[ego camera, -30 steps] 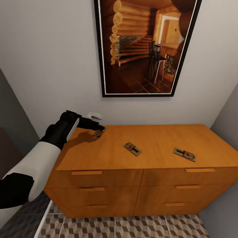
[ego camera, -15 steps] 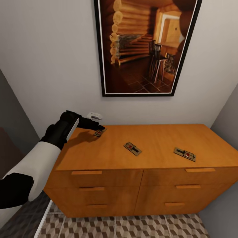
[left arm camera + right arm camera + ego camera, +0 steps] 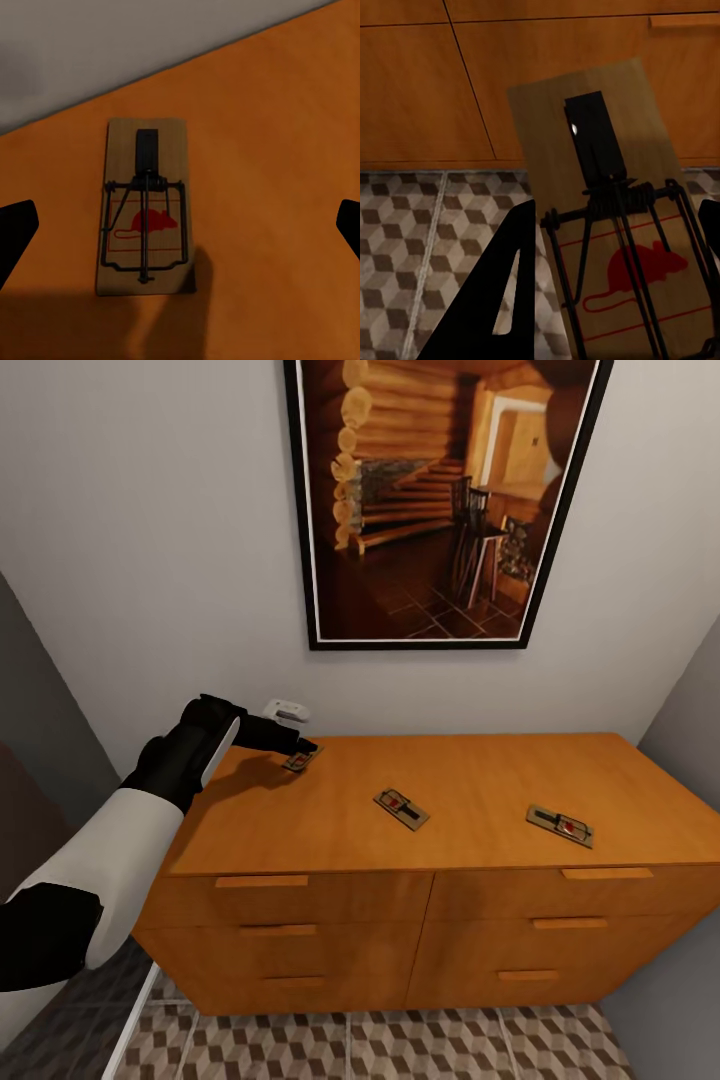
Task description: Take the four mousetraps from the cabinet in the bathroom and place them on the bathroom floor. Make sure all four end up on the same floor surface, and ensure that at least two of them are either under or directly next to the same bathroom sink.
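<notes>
On the cabinet (image 3: 420, 830) top, near its back left corner, the left claw (image 3: 300, 746) hung spread wide over one flat tan mousetrap (image 3: 144, 206); its thin board could slide on the smooth orange wood if pinched off-centre. Two more mousetraps (image 3: 401, 810) lay further right. The right claw (image 3: 615, 300) gripped a fourth mousetrap (image 3: 615, 217) above the cube-patterned bathroom floor (image 3: 427, 247)

Looks like a room in a home: wooden cabinet (image 3: 430, 800) against a white wall, framed log-cabin picture (image 3: 440, 500) above it, cube-pattern tile floor (image 3: 360, 1045) below.
</notes>
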Tool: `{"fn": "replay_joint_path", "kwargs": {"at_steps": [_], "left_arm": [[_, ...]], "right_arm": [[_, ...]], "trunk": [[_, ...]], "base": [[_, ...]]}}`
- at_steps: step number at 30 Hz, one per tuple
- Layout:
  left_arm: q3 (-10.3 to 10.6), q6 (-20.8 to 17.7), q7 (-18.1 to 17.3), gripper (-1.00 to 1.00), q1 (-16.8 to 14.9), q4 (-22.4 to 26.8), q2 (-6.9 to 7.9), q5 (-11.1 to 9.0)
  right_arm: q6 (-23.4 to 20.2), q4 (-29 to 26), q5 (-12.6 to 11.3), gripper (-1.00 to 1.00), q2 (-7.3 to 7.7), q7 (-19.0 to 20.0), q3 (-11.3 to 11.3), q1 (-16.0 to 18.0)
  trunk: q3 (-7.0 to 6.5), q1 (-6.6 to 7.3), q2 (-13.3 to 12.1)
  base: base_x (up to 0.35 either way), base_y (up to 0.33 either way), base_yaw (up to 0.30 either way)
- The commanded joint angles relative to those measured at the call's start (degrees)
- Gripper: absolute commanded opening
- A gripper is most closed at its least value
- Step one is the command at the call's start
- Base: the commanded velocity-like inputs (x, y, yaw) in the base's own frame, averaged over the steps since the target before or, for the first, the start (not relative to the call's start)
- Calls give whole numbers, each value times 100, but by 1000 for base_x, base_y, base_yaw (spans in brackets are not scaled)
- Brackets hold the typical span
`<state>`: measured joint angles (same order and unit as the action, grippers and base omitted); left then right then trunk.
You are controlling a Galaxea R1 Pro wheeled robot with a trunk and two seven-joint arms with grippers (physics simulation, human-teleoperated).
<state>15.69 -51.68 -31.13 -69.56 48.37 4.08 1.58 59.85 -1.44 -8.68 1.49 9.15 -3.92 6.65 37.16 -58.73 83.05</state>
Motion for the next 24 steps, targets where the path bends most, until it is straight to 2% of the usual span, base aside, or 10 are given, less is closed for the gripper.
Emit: {"fn": "replay_joint_path", "kwargs": {"at_steps": [1,24], "left_arm": [[13,-17,-24,100,-5,5,5,18],[7,-33,-24,100,-5,4,5,21]], "right_arm": [[15,3,-73,-100,1,56,-39,3],[15,3,-73,-100,0,54,-41,3]], "trunk": [[5,0,3],[6,0,3]], "base": [[0,0,0],[0,0,0]]}}
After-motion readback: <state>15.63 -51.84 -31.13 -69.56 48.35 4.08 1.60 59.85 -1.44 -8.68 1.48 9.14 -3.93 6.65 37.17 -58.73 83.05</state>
